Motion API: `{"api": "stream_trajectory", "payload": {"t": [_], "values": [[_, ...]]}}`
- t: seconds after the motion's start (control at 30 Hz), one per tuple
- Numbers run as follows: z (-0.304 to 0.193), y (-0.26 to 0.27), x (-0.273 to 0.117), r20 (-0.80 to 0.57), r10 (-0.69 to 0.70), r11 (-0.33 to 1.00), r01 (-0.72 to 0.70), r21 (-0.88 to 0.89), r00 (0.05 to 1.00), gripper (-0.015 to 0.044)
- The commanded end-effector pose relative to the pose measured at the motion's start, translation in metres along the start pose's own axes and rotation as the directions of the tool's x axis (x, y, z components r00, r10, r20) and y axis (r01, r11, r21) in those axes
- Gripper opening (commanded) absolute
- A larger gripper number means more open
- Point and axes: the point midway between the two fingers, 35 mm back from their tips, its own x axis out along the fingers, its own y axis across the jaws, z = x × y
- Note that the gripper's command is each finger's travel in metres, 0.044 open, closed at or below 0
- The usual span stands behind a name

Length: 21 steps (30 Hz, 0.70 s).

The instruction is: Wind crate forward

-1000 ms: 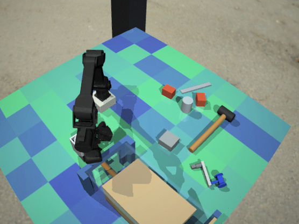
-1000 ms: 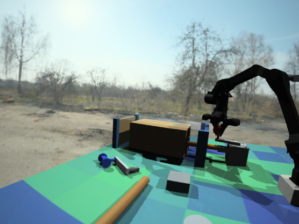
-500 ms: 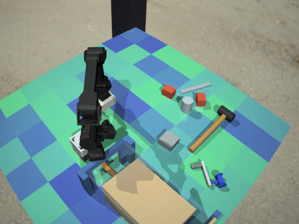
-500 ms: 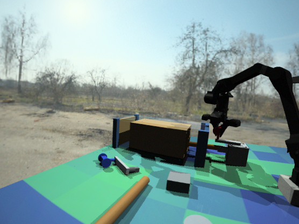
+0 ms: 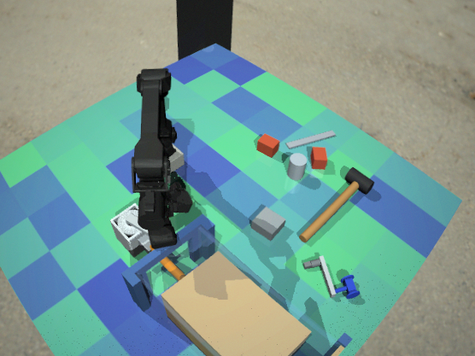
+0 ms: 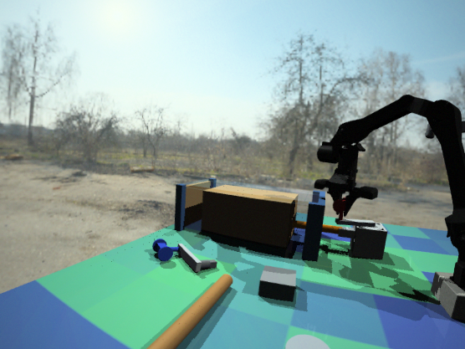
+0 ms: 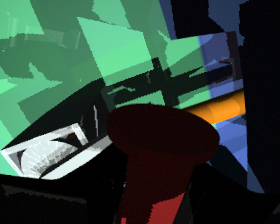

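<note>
My gripper (image 6: 341, 202) (image 7: 146, 140) is shut on the red knob (image 6: 340, 208) (image 7: 162, 132) of a crank handle. The handle's pale arm (image 6: 357, 223) (image 7: 95, 152) lies level across the top of the winch (image 5: 122, 232) (image 6: 369, 244) (image 7: 45, 156); its key is hidden. The tan crate (image 5: 239, 304) (image 6: 247, 220) sits flat in the clear-panelled cubby. An orange strap (image 5: 169, 265) (image 6: 328, 228) (image 7: 222, 109) runs from the winch through the blue mouth frame (image 5: 147, 262) (image 6: 315, 235) to the crate. A gap shows between crate front and frame.
A second crank with blue knob (image 5: 351, 287) (image 6: 163, 249), a grey block (image 5: 268, 223) (image 6: 278, 283) and a mallet (image 5: 329, 212) (image 6: 192, 310) lie beside the cubby. Two red blocks (image 5: 268, 145) (image 5: 319, 158), a grey cylinder (image 5: 296, 167) and a flat bar (image 5: 311, 139) lie farther off.
</note>
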Motion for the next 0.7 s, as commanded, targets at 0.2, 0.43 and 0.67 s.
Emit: {"api": "stream_trajectory", "payload": {"t": [0.2,0.43,0.67], "values": [[0.016,0.018,0.001,0.024,0.023,1.000,-0.023,-0.006,0.999,0.0000],[0.020,0.026,0.001,0.025,0.024,1.000,-0.024,-0.006,0.999,0.0000],[0.024,0.034,0.001,0.025,0.025,1.000,-0.025,-0.006,0.999,0.0000]]}}
